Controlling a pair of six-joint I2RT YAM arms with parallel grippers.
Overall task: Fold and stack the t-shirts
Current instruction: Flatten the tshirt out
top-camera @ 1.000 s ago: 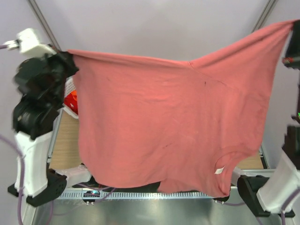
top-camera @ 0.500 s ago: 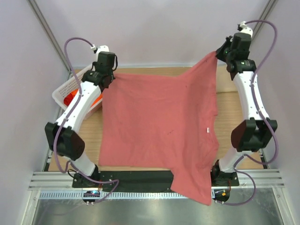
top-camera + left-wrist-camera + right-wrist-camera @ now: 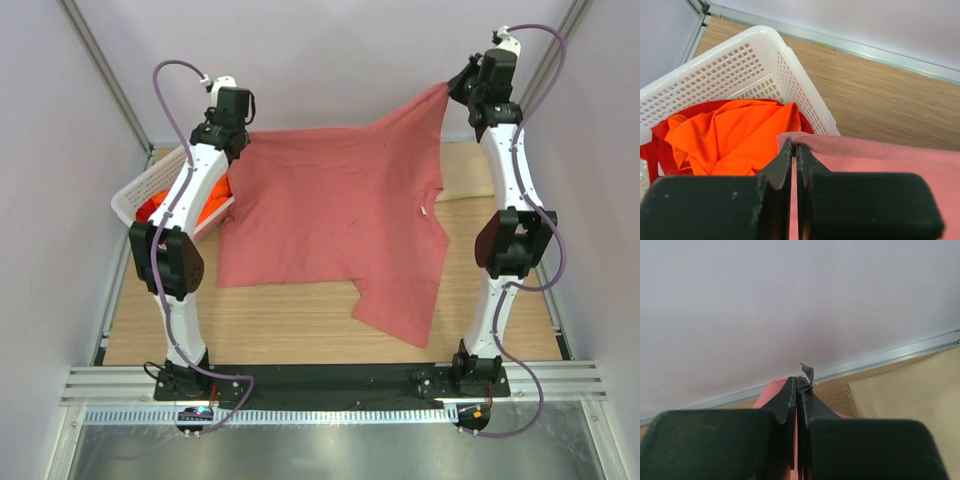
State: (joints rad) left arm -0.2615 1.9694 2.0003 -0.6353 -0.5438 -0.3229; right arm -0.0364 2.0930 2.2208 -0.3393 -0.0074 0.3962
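Checked both wrist cams and the overhead. Left gripper [image 3: 240,142] had its fingers pressed together on the edge of the pink t-shirt [image 3: 335,210], pinching the far corner that sat just above the basket [image 3: 135,195] rim. On the left wrist view the fabric edge ran straight out from between the fingertips, with no gap visible.

Right gripper [image 3: 453,86] was likewise clamped on the opposite far corner, up near the back wall [image 3: 330,60]. The right wrist view showed the jaws closed, with a small grey scrap poking out above the tips and pink cloth just behind them.

I saw the shirt strung between the two grippers along the far side of the table [image 3: 290,320], right corner held higher than the left. From there it sloped down toward the arm bases. The near hem and one sleeve appeared to lie on the wood, with the sleeve on the right arm's side. The cloth was mostly flat, with a few folds near the right edge.

Basket sat at the far left of the table, beside the left arm. It was touching or just beside the shirt's left edge; I couldn't tell which. Inside was an orange t-shirt [image 3: 735,132] bunched on top, with a red t-shirt [image 3: 655,150] showing under and around it. A pale beige sheet [image 3: 468,175] lay on the table by the right arm.
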